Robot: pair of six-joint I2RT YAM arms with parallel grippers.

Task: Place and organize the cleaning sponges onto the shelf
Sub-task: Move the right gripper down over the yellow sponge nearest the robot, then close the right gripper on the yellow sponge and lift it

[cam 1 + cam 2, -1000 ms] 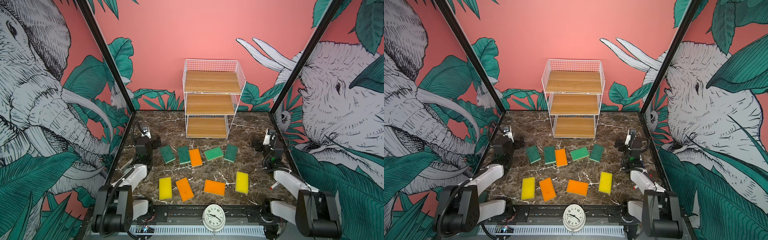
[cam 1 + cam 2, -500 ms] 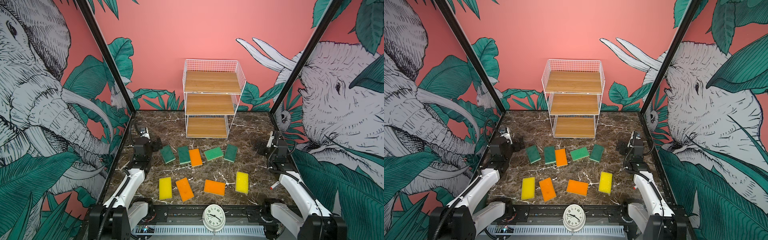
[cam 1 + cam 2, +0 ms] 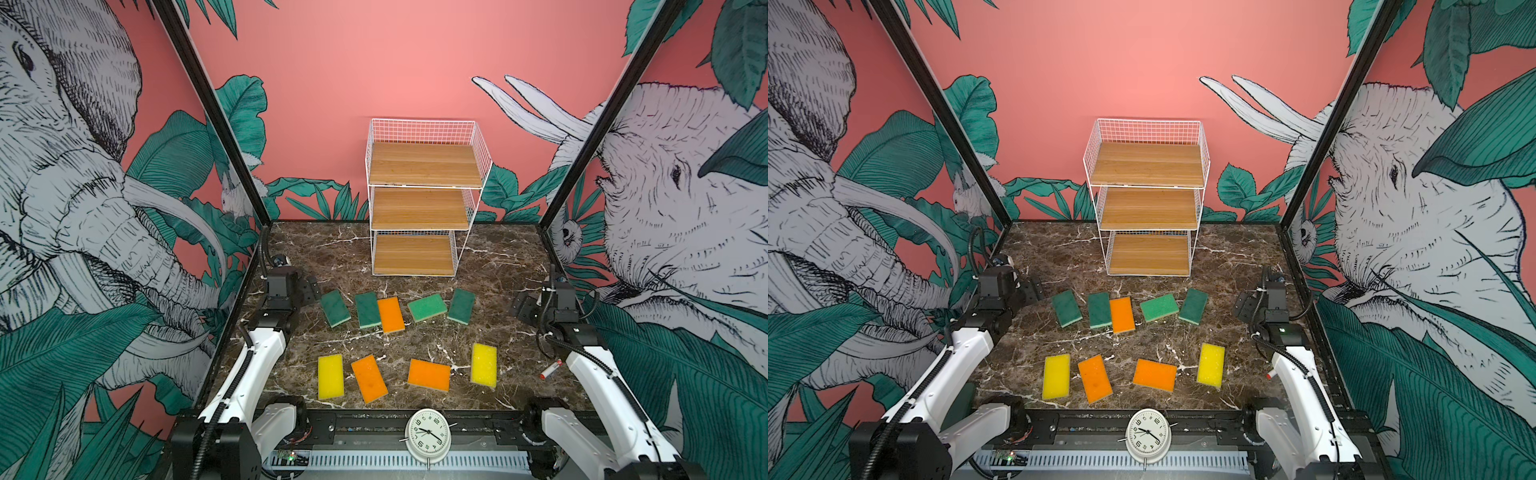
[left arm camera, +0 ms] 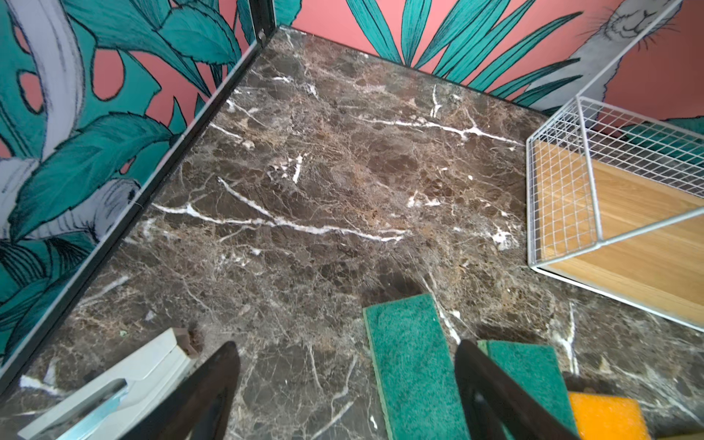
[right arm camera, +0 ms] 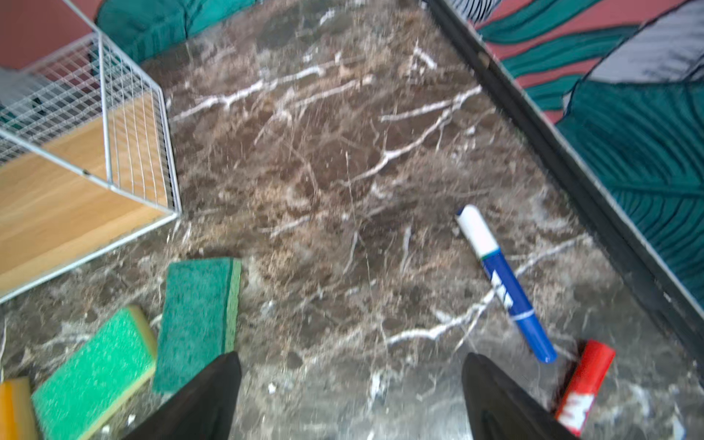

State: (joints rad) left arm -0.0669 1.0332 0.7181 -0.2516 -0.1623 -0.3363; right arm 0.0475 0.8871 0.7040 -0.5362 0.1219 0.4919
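The marble bench (image 3: 490,266) lies bare between the shelf (image 3: 419,210), which stands empty at the middle of the back edge, and the cleaning sponges (image 3: 390,314), all nine flat in two loose rows toward the front edge. The left hand (image 4: 346,354), jaws wide and empty, hangs by the left edge just beside the leftmost green sponge (image 3: 335,308), whose long axis runs roughly front to back. The right hand (image 5: 351,356), likewise spread and empty, sits farther from its nearest green sponge (image 3: 461,306).

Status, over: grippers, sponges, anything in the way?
Left gripper open, right gripper open, both empty. Nine sponges on table, shelf bare. Pens at right, not blocking.
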